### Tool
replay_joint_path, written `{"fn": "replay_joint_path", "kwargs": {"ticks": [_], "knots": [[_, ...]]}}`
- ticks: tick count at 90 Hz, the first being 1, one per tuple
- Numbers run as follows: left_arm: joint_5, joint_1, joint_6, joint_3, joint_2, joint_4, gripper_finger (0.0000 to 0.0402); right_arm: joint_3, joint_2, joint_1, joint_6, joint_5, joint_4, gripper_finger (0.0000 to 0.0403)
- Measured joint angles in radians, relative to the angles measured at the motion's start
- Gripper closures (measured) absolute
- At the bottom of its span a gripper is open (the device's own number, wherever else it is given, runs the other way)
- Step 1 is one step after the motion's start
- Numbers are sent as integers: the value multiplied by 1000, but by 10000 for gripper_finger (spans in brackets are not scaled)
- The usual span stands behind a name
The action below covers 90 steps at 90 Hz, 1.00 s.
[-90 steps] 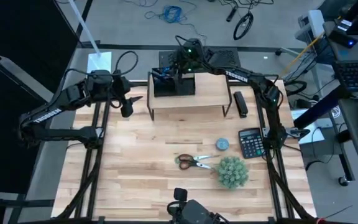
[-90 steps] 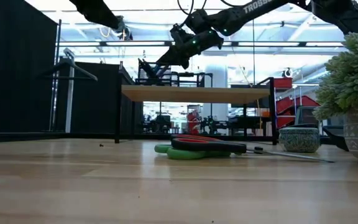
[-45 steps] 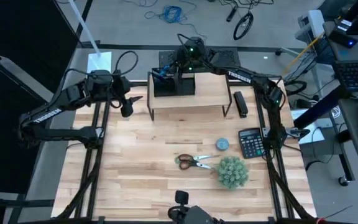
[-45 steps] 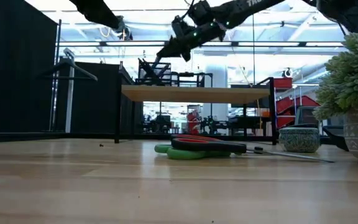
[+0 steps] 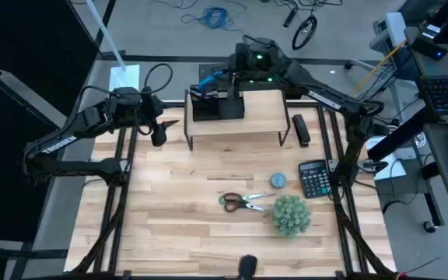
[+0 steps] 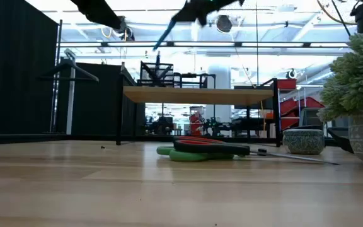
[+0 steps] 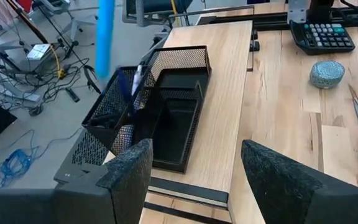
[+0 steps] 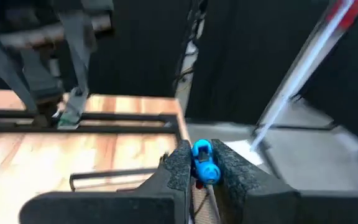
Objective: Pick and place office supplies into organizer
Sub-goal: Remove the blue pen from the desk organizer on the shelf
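Right gripper (image 8: 199, 169) clamped a blue pen (image 5: 211, 78) above the organizer (image 5: 216, 104) on the wooden riser (image 5: 259, 117), left gripper (image 7: 194, 180) wide beside it, scissors (image 5: 242, 202) well apart on the plank table (image 5: 169, 202).

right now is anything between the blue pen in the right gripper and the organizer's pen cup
Nothing visible. The right gripper grips the blue pen in the air above the organizer on the wooden riser. The mesh cup is open on top, with pens already inside.

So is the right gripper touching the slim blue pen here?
Touching. The right wrist view shows the slim blue pen pinched between the right gripper's two dark fingers, no gap on either side.
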Motion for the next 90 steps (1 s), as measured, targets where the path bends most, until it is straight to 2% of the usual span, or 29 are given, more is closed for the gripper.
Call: {"fn": "replay_joint_path", "kwargs": {"ticks": [25,50,64,78,90], "knots": [[0,0,0,0,0,2,166,1,-168,57,38,14,-133,379],[0,0,-1,0,0,2,166,1,-217,148,95,13,-347,379],[0,0,-1,0,0,1,166,1,-201,203,160,23,-517,379],[0,0,-1,0,0,0,166,1,-143,273,243,155,-723,379],[0,0,-1,0,0,0,166,0,-49,322,304,169,-851,379]]}}
